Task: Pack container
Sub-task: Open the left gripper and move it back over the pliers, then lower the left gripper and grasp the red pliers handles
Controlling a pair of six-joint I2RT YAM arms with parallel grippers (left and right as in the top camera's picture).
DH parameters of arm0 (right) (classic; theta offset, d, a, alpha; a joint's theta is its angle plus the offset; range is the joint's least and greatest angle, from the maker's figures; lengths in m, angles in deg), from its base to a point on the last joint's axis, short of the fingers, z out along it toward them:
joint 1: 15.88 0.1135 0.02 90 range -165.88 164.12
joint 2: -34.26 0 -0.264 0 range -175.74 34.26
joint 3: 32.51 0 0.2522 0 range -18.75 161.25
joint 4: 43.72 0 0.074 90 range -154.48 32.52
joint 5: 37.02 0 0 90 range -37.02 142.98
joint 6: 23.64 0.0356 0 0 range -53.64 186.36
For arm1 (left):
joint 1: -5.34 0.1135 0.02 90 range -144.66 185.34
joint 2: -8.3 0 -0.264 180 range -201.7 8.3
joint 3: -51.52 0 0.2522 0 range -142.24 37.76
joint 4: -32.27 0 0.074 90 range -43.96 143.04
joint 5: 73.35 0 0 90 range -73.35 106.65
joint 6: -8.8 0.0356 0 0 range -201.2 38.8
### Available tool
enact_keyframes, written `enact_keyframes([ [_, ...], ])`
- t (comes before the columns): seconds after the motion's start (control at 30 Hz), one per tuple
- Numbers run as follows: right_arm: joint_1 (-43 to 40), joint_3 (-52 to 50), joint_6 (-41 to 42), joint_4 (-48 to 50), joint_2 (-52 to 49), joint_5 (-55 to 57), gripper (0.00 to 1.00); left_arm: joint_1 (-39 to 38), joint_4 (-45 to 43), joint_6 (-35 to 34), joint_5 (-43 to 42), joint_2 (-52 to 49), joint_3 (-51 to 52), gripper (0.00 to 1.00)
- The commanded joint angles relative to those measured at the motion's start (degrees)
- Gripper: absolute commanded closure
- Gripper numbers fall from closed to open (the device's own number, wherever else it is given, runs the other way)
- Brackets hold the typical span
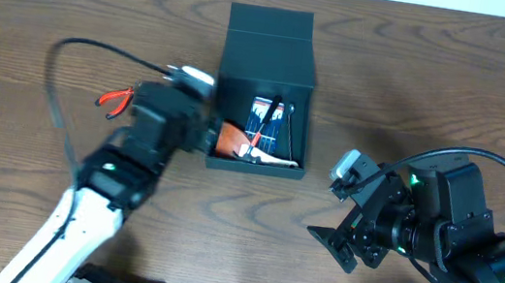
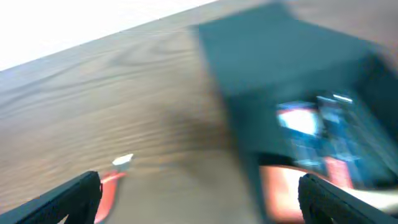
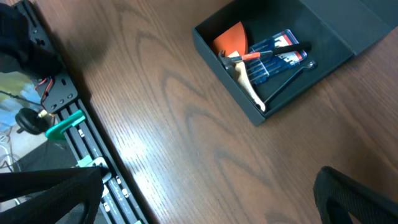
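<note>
We found the container [image 1: 269, 51] partly packed and open; red-handled tool [image 1: 116, 98] lay outside; left gripper [image 2: 199, 194] and right gripper [image 3: 200, 198] gaped empty.

- The container [image 1: 239, 96] stands on the table [image 1: 456, 80], toward the far middle, with its lid [image 1: 270, 22] folded back behind it.
- Inside, a flat packet [image 1: 266, 129] lies in the near half, with a hammer across it.
- A pale tool lies along the near wall, partly over the packet.
- A flat piece [image 1: 230, 139] fills the near left corner, beside the hammer.
- Pliers [image 1: 116, 99] lie on the table, left of the container and apart from it.
- The left gripper [image 1: 206, 137] is at the container's left wall.
- The right gripper [image 1: 344, 246] hangs right of the container, nearer the robot.
</note>
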Motion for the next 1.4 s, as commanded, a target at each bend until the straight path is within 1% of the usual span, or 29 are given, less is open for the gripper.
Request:
enact_keyframes([
  [0.0, -0.35, -0.09, 0.96, -0.07, 0.00, -0.04, 0.01, 7.08, 2.19, -3.48, 5.01, -0.02, -1.05, 0.02],
  [0.13, -0.35, -0.09, 0.96, -0.07, 0.00, -0.04, 0.01, 15.26, 5.11, -3.76, 3.37, -3.72, -1.05, 0.01],
  [0.27, -0.35, -0.09, 0.96, -0.04, 0.00, -0.04, 0.01, 20.35, 4.55, -3.39, 1.55, -9.03, -1.05, 0.02],
  [0.37, -0.35, -0.09, 0.96, -0.04, 0.00, -0.04, 0.01, 22.86, 2.58, 1.16, -2.32, -13.00, -1.05, 0.02],
  [0.5, -0.35, -0.07, 0.96, -0.07, 0.00, -0.04, 0.01, 26.01, -2.14, 10.99, -7.52, -18.86, -1.05, 0.02],
  [0.6, -0.35, -0.09, 0.96, -0.07, 0.00, -0.04, 0.01, 28.24, -4.76, 13.51, -10.10, -22.27, -1.05, 0.02],
  [0.7, -0.35, -0.09, 0.96, -0.04, 0.00, -0.04, 0.01, 30.95, -6.73, 15.41, -14.69, -25.42, -1.05, 0.02],
  [0.8, -0.35, -0.07, 0.96, -0.04, 0.00, -0.04, 0.01, 32.72, -8.72, 16.41, -17.55, -27.41, -1.05, 0.02],
  [0.87, -0.35, -0.09, 0.96, -0.04, 0.00, -0.04, 0.01, 33.40, -9.84, 18.53, -18.88, -28.46, -1.05, 0.02],
  [1.1, -0.35, -0.09, 0.96, -0.07, 0.00, -0.04, 0.01, 33.42, -13.99, 25.51, -18.88, -31.36, -1.07, 0.01],
  [1.23, -0.35, -0.09, 0.96, -0.07, 0.00, -0.04, 0.01, 33.42, -17.40, 26.05, -18.86, -32.79, -1.07, 0.02],
  [1.37, -0.35, -0.09, 0.96, -0.04, 0.00, -0.04, 0.01, 33.42, -17.92, 28.26, -19.47, -35.17, -1.07, 0.01],
])
